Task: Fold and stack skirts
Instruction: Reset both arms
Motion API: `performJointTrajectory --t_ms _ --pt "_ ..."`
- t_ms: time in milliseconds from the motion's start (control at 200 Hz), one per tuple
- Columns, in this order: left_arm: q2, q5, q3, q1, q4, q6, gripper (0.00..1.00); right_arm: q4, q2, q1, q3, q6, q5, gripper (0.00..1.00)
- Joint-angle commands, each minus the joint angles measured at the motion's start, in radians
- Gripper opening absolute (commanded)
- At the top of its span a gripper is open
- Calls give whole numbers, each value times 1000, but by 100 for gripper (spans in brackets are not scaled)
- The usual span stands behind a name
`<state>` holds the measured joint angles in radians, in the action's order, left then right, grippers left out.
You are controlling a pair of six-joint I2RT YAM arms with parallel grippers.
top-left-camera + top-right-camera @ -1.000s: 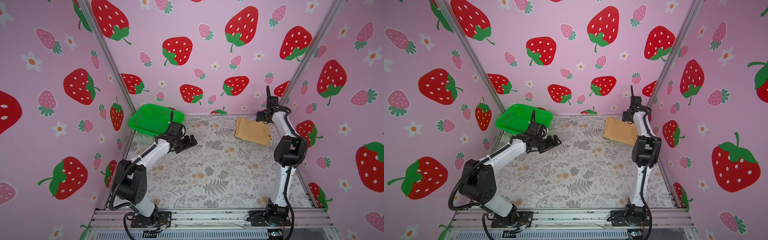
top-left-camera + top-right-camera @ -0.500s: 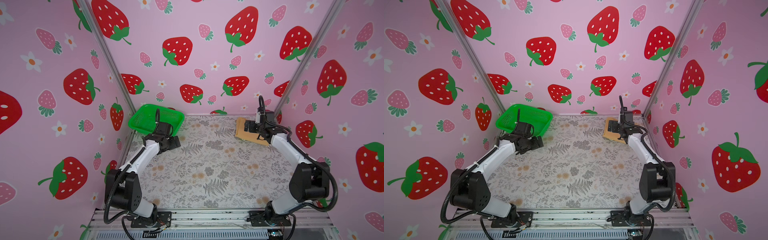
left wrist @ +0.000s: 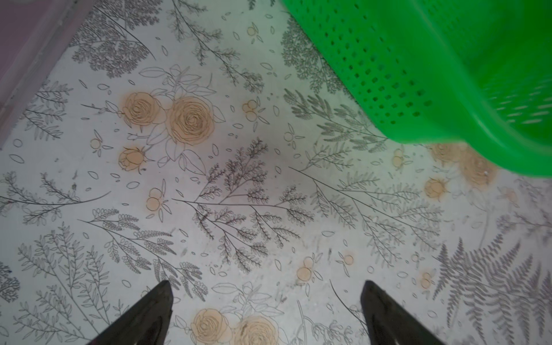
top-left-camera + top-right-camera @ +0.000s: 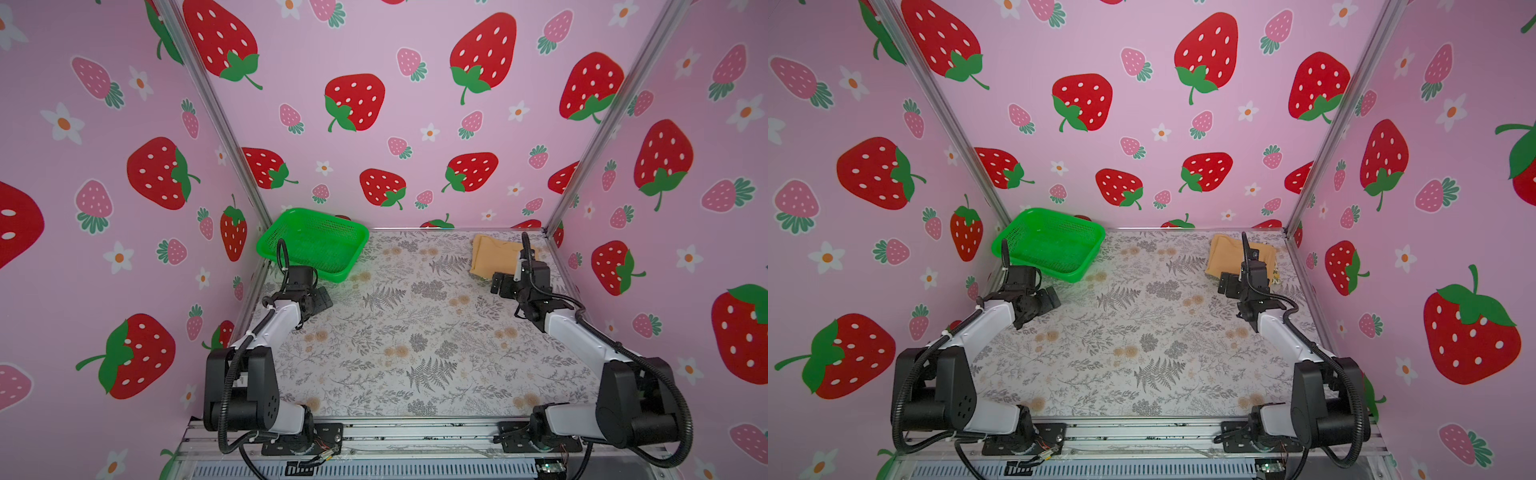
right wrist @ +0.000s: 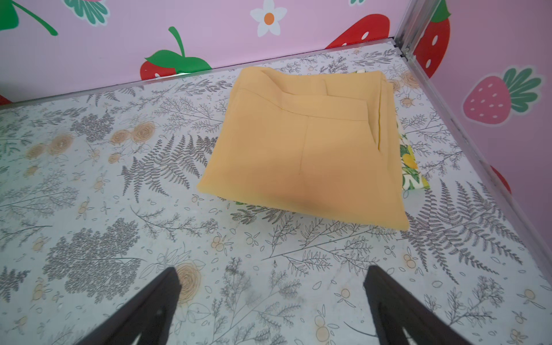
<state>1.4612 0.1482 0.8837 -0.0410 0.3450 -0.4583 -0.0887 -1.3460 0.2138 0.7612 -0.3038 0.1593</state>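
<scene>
There are two skirts: one mustard skirt [image 5: 301, 155] and one lemon skirt [image 5: 410, 167]. One basket [image 4: 311, 245]. Two tools: left tool [image 3: 267, 288], right tool [image 5: 272, 271]. One worktop [image 4: 415, 353].

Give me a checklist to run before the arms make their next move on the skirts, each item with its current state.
1. Mustard skirt folded: ok, it lies flat on the table near the far right corner.
2. Lemon-print skirt stacked beneath it: ok, its edge peeks out underneath.
3. Lemon-print skirt neatly folded: cannot tell, mostly hidden.
4. Left pincer open and empty: ok, above bare table beside the green basket.
5. Right pincer open and empty: ok, short of the skirts, not touching.
6. Green basket holds no skirt: ok.
</scene>
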Motion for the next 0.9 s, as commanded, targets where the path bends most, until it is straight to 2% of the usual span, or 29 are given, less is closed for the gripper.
performJointTrajectory --t_ms 0,75,145,220,315,415,565,610,750,891 --pt "4 53 -42 -27 -176 40 99 -132 43 -2 -77 54 68 100" --pt "-9 48 -60 -42 -242 75 99 -200 47 -1 -130 85 88 100" --pt "-36 60 -130 -41 -381 127 99 -308 53 0 -195 161 74 100" --pt "-51 90 -218 -43 -540 192 99 -425 68 0 -275 194 117 100" --pt "-40 82 -251 -70 -598 139 99 -490 74 0 -321 190 160 100" --pt "-16 49 -293 -79 -707 178 99 -511 71 -1 -331 184 189 100" --pt "2 19 -357 -126 -859 161 99 -575 86 -1 -370 196 201 100" --pt "4 14 -353 -134 -850 156 99 -602 95 -1 -390 204 190 100" --pt "-7 -20 -381 -130 -899 183 99 -705 89 -1 -440 209 201 100" --pt "-14 -46 -444 -57 -1039 286 99 -752 30 -1 -443 224 227 100"
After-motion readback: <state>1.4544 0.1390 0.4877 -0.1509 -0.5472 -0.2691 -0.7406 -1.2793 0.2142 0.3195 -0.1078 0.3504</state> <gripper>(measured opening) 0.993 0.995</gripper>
